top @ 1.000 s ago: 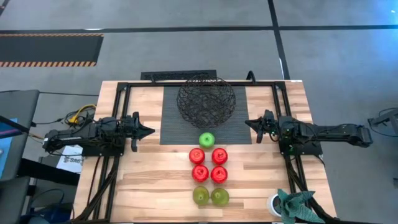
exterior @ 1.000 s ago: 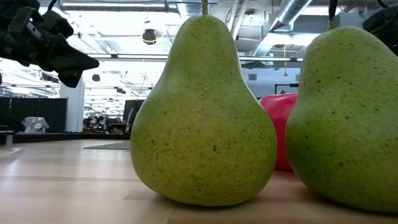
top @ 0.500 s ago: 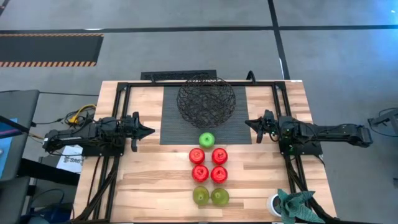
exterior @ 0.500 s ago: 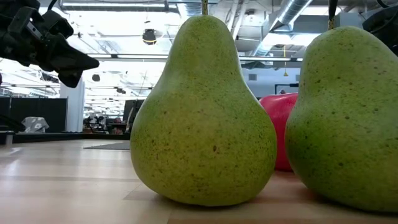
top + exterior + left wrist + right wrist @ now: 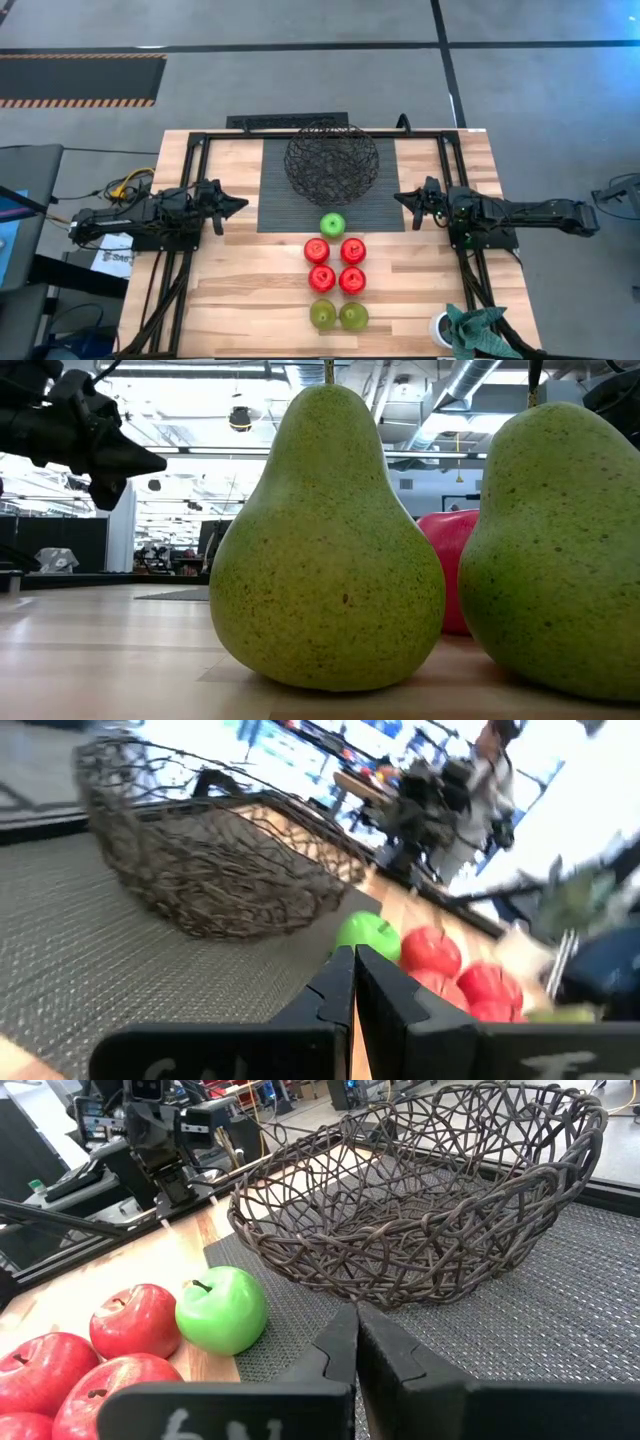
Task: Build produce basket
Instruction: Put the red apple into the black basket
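Observation:
The black wire basket [image 5: 332, 163] stands on a dark ribbed mat [image 5: 280, 210] at the table's far middle. A green apple sits on the mat's near edge. Just near of the mat lie several red apples [image 5: 336, 265] and two yellow-green pears [image 5: 338, 315], all resting on the wood. The pears fill the low view [image 5: 325, 550]. My left gripper [image 5: 242, 204] is shut and empty, off the mat's left edge, pointing right. My right gripper [image 5: 399, 197] is shut and empty, off the mat's right edge, pointing left. Each wrist view shows the basket [image 5: 220, 870] [image 5: 420, 1210] and the green apple [image 5: 368, 932] [image 5: 222, 1310].
Black frame rails [image 5: 190, 160] run along the table's left, right and far sides. A white cup with a green cloth [image 5: 462, 328] sits at the near right corner. Bare wood lies left and right of the fruit.
My left gripper has rolled about its own axis at the mat's left edge and stays shut. The fruit, the basket and my right gripper have kept still.

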Tool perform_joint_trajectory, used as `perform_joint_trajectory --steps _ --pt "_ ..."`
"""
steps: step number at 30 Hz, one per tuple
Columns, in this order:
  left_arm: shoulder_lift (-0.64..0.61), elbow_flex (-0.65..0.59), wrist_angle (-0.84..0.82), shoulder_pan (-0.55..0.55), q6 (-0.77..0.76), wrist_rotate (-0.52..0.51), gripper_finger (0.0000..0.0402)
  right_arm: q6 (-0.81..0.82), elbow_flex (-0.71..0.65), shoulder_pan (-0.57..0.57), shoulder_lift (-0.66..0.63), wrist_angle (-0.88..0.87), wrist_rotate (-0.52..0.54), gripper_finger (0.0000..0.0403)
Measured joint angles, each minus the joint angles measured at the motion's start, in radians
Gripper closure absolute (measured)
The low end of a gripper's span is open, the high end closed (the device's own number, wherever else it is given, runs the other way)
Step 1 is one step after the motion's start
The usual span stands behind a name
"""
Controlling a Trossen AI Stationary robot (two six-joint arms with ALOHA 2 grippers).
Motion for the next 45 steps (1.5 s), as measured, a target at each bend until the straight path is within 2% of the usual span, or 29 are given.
perform_joint_trajectory --steps 6,11,14,17,21,26,29,32,35,40,45 --pt "0.0 0.0 0.036 0.0 -0.073 -0.032 0.0401 0.025 0.0 -0.001 0.0 0.046 0.004 0.0378" --pt "0.0 0.0 0.039 0.0 -0.118 -0.038 0.0401 0.29 0.0 -0.001 -0.001 0.181 0.033 0.038" --pt "0.0 0.0 0.036 0.0 -0.11 -0.056 0.0401 0.369 0.0 -0.001 -0.002 0.241 0.036 0.038" --pt "0.0 0.0 0.036 0.0 -0.098 -0.079 0.0401 0.375 0.004 -0.001 -0.001 0.241 0.082 0.0379" --pt "0.0 0.0 0.036 0.0 -0.098 -0.084 0.0401 0.397 0.019 -0.001 -0.002 0.262 0.082 0.0379" --pt "0.0 0.001 0.035 0.0 -0.075 -0.086 0.0401 0.431 0.024 -0.022 -0.001 0.333 0.049 0.0379" --pt "0.0 0.001 0.035 0.0 -0.075 -0.09 0.0401 0.378 0.094 -0.017 -0.001 0.322 0.034 0.0379" --pt "0.0 0.001 0.035 0.0 -0.075 -0.09 0.0401 0.324 0.246 0.01 0.017 0.159 0.027 0.0379" --pt "0.0 0.001 0.035 0.0 -0.075 -0.09 0.0401 0.315 0.45 0.053 0.106 -0.159 0.028 0.0378" --pt "0.0 0.002 0.035 0.0 -0.075 -0.089 0.0401 0.376 0.801 0.125 0.369 -0.635 0.031 0.0378" --pt "0.0 0.002 0.035 0.0 -0.075 -0.089 0.0401 0.443 1.079 0.177 0.672 -0.976 0.032 0.0367"
